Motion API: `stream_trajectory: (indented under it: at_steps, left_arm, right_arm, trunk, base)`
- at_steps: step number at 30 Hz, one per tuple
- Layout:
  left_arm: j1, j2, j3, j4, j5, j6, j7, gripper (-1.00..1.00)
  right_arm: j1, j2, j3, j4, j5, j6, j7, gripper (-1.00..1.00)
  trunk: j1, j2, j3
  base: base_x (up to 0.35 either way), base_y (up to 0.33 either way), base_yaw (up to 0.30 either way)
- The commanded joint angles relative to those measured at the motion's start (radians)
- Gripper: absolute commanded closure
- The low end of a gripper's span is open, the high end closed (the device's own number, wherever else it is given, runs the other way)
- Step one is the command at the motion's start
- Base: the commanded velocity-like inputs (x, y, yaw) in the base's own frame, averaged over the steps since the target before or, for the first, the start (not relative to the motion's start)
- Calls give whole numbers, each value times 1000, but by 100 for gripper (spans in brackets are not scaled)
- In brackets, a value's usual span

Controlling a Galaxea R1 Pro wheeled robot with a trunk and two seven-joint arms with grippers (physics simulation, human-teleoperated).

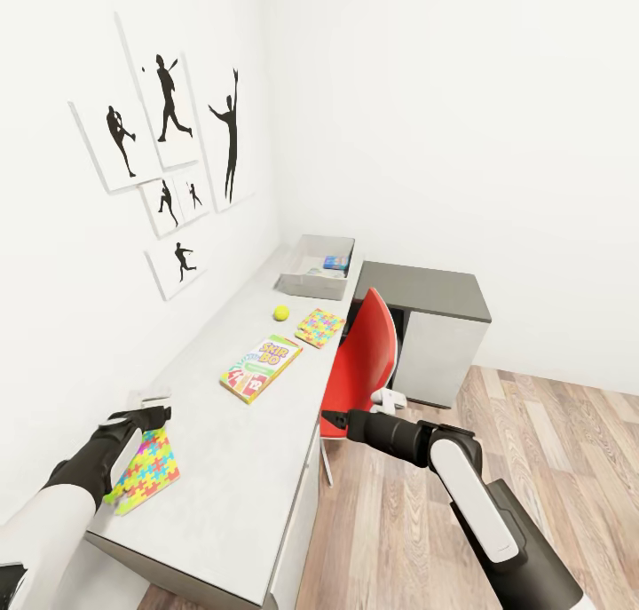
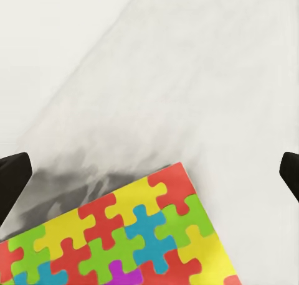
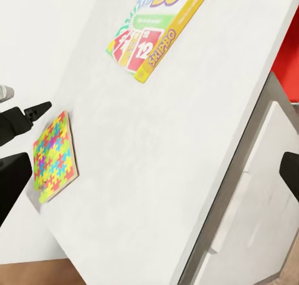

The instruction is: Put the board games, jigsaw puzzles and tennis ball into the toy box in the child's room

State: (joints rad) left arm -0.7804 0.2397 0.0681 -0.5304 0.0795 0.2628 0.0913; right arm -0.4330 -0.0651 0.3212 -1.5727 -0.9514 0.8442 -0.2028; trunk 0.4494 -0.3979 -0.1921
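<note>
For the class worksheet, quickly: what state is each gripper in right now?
Left gripper: open, above the near jigsaw puzzle, holding nothing.
Right gripper: open, holding nothing.

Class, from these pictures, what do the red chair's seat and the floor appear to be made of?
The red chair: probably moulded plastic, since it is one smooth, evenly coloured curved shell with a soft sheen. The floor: wood or wood-look laminate, showing brown planks with grain and seams.

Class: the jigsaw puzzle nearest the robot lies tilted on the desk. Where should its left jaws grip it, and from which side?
Probably the edge nearest the left gripper. The near jigsaw puzzle is a thin square tilted on the table, its wall-side edge raised, so a top grasp finds nothing. Come in from its wall side, jaws straddling the edge, one finger sliding beneath.
</note>
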Motion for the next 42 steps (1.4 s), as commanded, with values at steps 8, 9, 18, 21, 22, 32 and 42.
stream_trajectory:
  at_steps: [8, 9, 18, 21, 22, 32, 42]
  left_arm:
    - [0, 1, -1, -2, 8, 6, -3, -100]
    - [1, 1, -1, -2, 8, 6, -5, -100]
    - [-1, 26, 1, -2, -60, 26, -73, -100]
    - [-2, 33, 2, -2, -97, 63, -78, -100]
    - [-3, 34, 2, -2, -101, 71, -78, -100]
    - [-5, 41, 4, -2, -114, 108, -92, -100]
    - [-5, 42, 4, -3, -112, 106, -148, -100]
  right_arm:
    - [-1, 0, 2, -1, -10, 1, -10, -100]
    - [-1, 0, 2, -1, -10, 1, -10, -100]
    - [-1, 1, 2, -1, -10, 1, -12, -100]
    - [-1, 1, 3, -1, -10, 1, -12, -100]
    - [-1, 1, 3, -1, -10, 1, -12, -100]
    - [-1, 1, 3, -1, -10, 1, -12, -100]
    - [-1, 1, 3, -1, -10, 1, -11, -100]
  trunk:
    - [1, -2, -2]
    - [1, -2, -2]
    - [1, -2, -2]
    - [1, -2, -2]
    - [1, -2, -2]
    - [1, -2, -2]
    - [1, -2, -2]
  base:
    - [0, 0, 0]
    - [0, 0, 0]
    - [0, 0, 0]
    - [0, 0, 0]
    - [0, 0, 0]
    - [0, 0, 0]
    - [0, 0, 0]
